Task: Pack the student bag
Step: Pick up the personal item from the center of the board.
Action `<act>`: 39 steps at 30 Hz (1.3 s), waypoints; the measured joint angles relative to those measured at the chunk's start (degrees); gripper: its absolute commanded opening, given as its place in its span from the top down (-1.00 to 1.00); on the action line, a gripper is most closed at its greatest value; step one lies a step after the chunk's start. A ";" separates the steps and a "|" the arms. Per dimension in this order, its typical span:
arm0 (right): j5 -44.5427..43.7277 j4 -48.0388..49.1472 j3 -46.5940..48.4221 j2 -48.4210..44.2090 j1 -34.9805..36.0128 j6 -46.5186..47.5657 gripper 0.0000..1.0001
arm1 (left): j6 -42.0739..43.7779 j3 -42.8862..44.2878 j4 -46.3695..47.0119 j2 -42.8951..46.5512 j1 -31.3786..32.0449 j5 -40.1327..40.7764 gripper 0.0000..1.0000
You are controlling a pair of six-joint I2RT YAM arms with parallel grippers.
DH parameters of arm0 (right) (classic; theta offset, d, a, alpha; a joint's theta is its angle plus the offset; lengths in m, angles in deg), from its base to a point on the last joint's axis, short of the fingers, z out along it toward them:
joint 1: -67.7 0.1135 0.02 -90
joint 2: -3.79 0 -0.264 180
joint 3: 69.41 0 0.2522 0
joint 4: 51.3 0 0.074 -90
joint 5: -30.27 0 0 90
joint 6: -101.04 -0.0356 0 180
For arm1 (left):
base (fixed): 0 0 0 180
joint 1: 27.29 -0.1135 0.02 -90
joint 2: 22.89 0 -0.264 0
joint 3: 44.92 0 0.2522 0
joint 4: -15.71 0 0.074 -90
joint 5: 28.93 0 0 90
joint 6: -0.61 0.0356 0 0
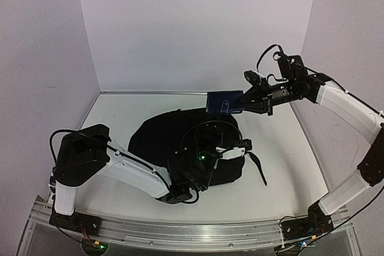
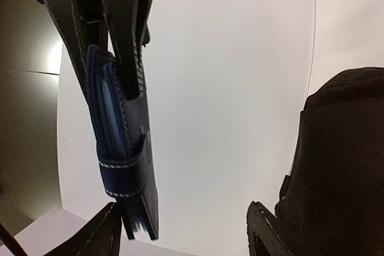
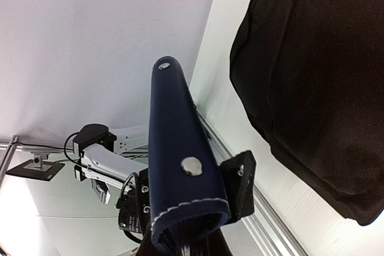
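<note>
The student bag [image 1: 157, 142] is a large black backpack lying flat mid-table, also seen at the right of the left wrist view [image 2: 348, 160] and the upper right of the right wrist view [image 3: 312, 76]. A dark-blue case [image 1: 223, 101] with a snap button hangs in the air over the bag's far edge, and my right gripper [image 1: 247, 104] is shut on its end [image 3: 180, 136]. My left gripper [image 1: 240, 147] rests over the bag and points upward, its jaws open and empty [image 2: 189, 232]. The case [image 2: 123, 148] hangs just above its left finger.
A black strap [image 1: 258, 169] trails from the bag toward the right. White walls [image 1: 198, 28] close in the back and both sides of the white table [image 1: 282, 142]. An aluminium rail [image 1: 192, 232] runs along the near edge.
</note>
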 measured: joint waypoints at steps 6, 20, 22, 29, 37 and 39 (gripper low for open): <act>-3.17 -0.04 8.14 1.43 -0.77 1.70 1.00 | -9.17 -3.35 -1.05 3.43 0.50 2.11 -0.57; -6.84 -0.10 10.80 4.30 -1.80 7.78 1.00 | -102.31 -3.47 -75.07 43.01 -19.13 -32.66 -0.79; -6.17 -0.01 10.13 4.30 -1.62 9.28 1.00 | -111.34 -6.09 -76.34 46.96 -24.07 -41.40 -0.79; -4.30 -0.20 8.43 4.42 1.88 12.50 0.98 | -132.98 -12.70 -70.86 47.33 -31.40 -69.08 -0.73; -2.66 -0.18 8.39 5.81 5.43 14.13 0.97 | -148.34 -15.88 -56.32 39.18 -34.00 -86.58 -0.65; -2.59 -0.16 8.39 6.20 6.13 14.27 0.97 | -150.61 -16.51 -53.05 38.17 -33.99 -88.94 -0.61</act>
